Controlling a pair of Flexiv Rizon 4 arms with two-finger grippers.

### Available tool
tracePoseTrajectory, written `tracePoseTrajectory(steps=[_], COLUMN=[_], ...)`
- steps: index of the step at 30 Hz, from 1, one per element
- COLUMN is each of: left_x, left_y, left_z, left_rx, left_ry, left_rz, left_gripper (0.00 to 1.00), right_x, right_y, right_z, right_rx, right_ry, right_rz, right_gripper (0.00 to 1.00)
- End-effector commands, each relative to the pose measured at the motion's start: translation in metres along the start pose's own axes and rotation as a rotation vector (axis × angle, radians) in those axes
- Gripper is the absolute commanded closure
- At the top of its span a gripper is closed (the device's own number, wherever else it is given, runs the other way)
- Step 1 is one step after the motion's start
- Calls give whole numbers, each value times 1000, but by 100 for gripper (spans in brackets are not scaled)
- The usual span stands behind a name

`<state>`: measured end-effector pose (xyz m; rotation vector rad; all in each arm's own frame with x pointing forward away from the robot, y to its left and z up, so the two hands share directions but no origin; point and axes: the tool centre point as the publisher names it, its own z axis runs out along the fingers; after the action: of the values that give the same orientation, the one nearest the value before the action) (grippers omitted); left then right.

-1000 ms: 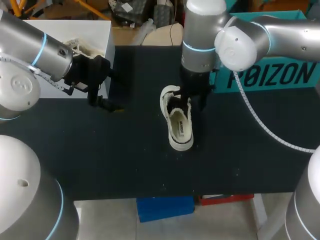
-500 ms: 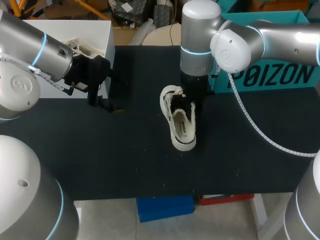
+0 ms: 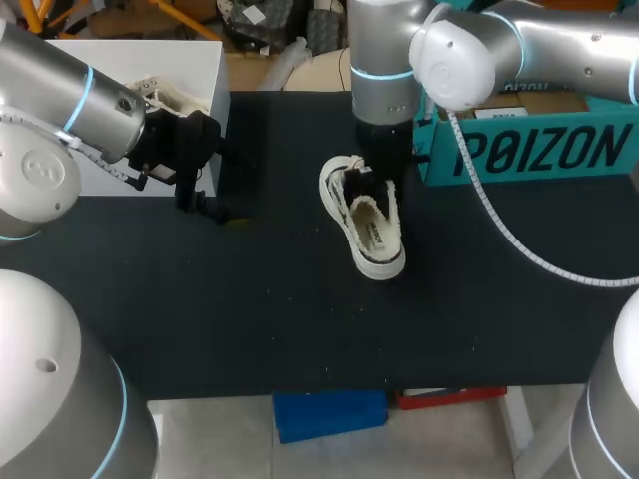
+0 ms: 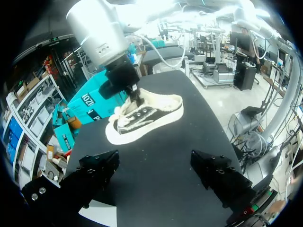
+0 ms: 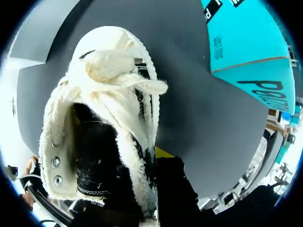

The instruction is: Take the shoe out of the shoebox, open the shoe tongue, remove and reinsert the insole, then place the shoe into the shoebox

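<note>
A low shoe (image 3: 371, 225) of black canvas with a white sole and thick cream fleece lining sits near the middle of the black counter (image 3: 250, 319). Its heel points toward the robot's side and its toe away. It is outside the shoebox (image 3: 539, 150), which stands just beside it on the robot's right.

The right hand (image 3: 374, 183) comes straight down onto the front of the opening and grips the fleecy collar. In the right wrist view one yellow-tipped finger (image 5: 163, 152) presses on the outside of the shoe's wall. The other finger is hidden inside the opening.

The shoebox is teal, with large black capital lettering along its side and smaller black print on another face.

Well apart, on the robot's left, the left hand (image 4: 156, 175) hangs over bare counter with its fingers spread wide, holding nothing. A white box (image 3: 150, 100) stands beside it, with something pale inside.
</note>
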<state>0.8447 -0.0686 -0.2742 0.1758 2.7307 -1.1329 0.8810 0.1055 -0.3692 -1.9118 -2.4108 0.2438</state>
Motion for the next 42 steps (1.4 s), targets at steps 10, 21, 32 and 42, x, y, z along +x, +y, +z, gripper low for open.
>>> tracePoseTrajectory(steps=[10,21,32,42], left_x=[1,1,1,1], left_y=[0,0,0,0], left_z=[0,0,0,0], left_rx=[-3,-3,-3,-3], left_ry=[-4,-4,-4,-4], left_rz=[0,0,0,0], left_gripper=[0,0,0,0], right_x=[-63,-65,-80,-171], right_y=[-14,-15,-13,41], right_z=[-207,-216,-209,-191], right_rx=[-113,-54,-12,8], right_ry=[-273,-245,-266,-286], right_rz=[-1005,-1138,-1119,-1136], right_gripper=[100,100,100,100])
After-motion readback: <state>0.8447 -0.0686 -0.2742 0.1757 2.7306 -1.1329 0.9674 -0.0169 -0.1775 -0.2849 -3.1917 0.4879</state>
